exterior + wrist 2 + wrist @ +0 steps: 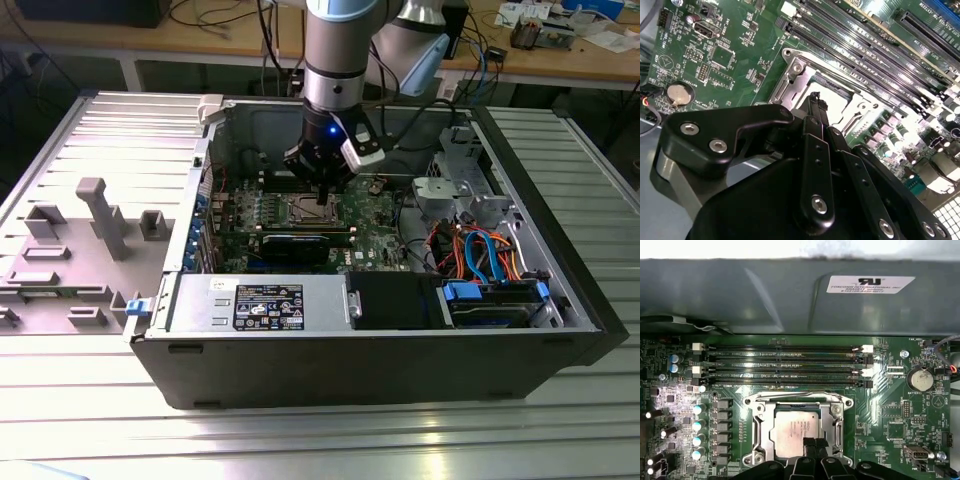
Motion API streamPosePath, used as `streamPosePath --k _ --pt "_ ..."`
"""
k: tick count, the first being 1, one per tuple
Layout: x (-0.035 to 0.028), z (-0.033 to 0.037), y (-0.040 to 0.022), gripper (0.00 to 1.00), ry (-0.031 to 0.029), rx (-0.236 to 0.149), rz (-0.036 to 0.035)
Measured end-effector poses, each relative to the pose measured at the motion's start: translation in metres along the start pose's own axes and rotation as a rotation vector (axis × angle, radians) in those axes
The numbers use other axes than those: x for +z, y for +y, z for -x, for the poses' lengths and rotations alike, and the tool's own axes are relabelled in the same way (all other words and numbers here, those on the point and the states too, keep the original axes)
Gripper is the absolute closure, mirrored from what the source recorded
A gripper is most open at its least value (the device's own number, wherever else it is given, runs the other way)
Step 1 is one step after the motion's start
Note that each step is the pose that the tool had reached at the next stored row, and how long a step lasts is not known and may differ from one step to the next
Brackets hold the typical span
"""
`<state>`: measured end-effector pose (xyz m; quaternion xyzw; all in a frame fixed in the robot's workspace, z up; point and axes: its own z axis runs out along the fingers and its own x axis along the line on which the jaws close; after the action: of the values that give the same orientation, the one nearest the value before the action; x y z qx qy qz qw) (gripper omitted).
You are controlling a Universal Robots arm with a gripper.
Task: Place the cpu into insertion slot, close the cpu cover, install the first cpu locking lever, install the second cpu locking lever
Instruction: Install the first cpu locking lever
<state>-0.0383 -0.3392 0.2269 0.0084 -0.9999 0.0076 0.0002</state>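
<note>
Claw (814,444) is hovering with fingertips pressed together right over the cpu (791,432), which is sitting in its socket just beneath the tips, with the cpu cover (758,421) lying framed around it.

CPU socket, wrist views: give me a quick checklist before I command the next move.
1. cpu lying flat in place: ok.
2. cpu cover appears lowered, framing the chip: ok.
3. gripper shut, tips over the cover's edge: ok.
4. Tips touching the cover: cannot tell.
5. Both locking levers latched: cannot tell.
6. memory slots beside the cover, apart from the gripper: ok.
</note>
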Motion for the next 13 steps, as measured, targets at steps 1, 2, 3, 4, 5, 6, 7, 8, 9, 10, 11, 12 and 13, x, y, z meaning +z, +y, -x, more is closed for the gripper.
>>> streamPosePath --k 1,2,3,4,5,6,7,8,9,10,11,12,13 --pt "-0.0008 0.0000 -0.0001 0.89 0.0000 0.000 0.0000" --pt "-0.0014 0.0000 -0.0001 0.89 0.0000 0.000 0.0000" --pt "-0.0022 0.0000 -0.0002 0.89 0.0000 0.000 0.0000" --pt "-0.0030 0.0000 -0.0003 0.89 -0.0001 0.000 0.0000" --pt "-0.0041 0.0000 -0.0003 0.89 0.0000 0.000 0.0000" --pt "-0.0047 0.0000 -0.0004 0.89 0.0000 0.000 0.0000" --pt "-0.0054 0.0000 -0.0004 0.89 0.0000 0.000 -0.0001" --pt "-0.0060 0.0000 -0.0005 0.89 0.0000 0.000 0.0000" --pt "-0.0068 0.0000 -0.0005 0.89 0.0000 0.000 0.0000" --pt "-0.0076 0.0000 -0.0005 0.89 -0.0001 0.000 0.0000" --pt "-0.0080 0.0000 -0.0005 0.89 -0.0001 0.000 0.0001" --pt "-0.0088 0.0000 -0.0006 0.89 0.0000 -0.001 0.0000" --pt "-0.0096 0.0000 -0.0006 0.89 0.0000 -0.001 0.0000"
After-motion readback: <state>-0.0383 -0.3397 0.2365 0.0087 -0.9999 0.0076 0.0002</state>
